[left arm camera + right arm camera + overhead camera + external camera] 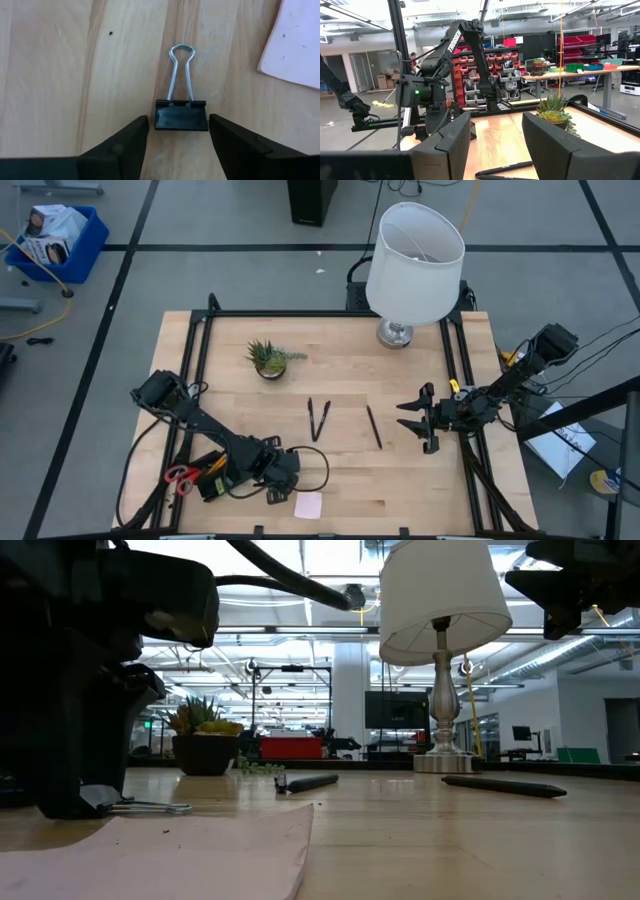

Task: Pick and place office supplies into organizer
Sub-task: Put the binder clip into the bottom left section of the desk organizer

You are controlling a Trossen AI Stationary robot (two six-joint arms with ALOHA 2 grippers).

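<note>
Left wrist: matte black clip (pixel 181 115), looped wire handles

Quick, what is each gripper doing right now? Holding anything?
Left gripper: open, straddling a black binder clip on the table, not yet gripping it.
Right gripper: open, empty, raised above the table.

Grey taped floor (pixel 250 270), blue bin (pixel 55 240), red-binned shelving (pixel 580 42) beyond.
</note>
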